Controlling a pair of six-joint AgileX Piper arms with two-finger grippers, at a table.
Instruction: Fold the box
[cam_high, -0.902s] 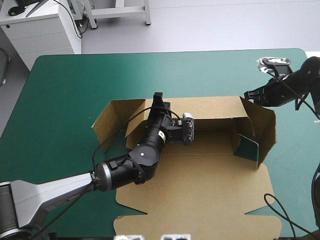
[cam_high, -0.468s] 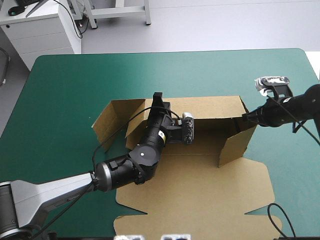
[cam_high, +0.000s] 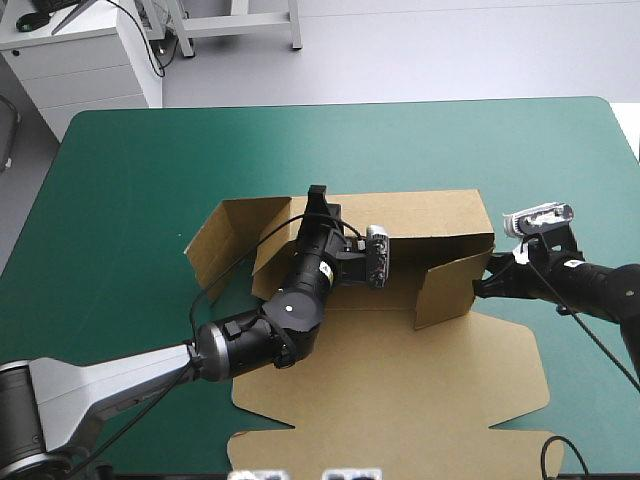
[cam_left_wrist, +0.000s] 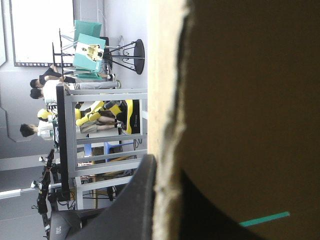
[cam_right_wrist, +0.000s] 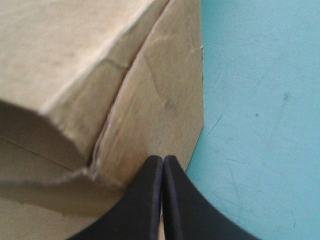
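The brown box (cam_high: 400, 390) lies as a cut sheet with its back wall (cam_high: 420, 215) raised. My left gripper (cam_high: 318, 198) is shut on the top edge of that wall. In the left wrist view the board's edge (cam_left_wrist: 167, 75) runs between the black fingers (cam_left_wrist: 135, 200). My right gripper (cam_high: 482, 284) is shut with nothing in it, and its tip presses on the outside of the right side flap (cam_high: 445, 290). That flap stands upright and is swung inward. The right wrist view shows the shut gripper (cam_right_wrist: 163, 159) against the flap (cam_right_wrist: 150, 110).
The left side flap (cam_high: 225, 240) stands half raised and angled outward. The broad lid panel (cam_high: 390, 420) lies flat and reaches the table's near edge. Teal-green cover (cam_high: 300, 150) spreads beyond the back wall and beside the right gripper (cam_right_wrist: 260, 100).
My right gripper has moved left and nearer, swinging the right side flap from splayed outward to turned inward across the box's right end. The left arm has kept still.
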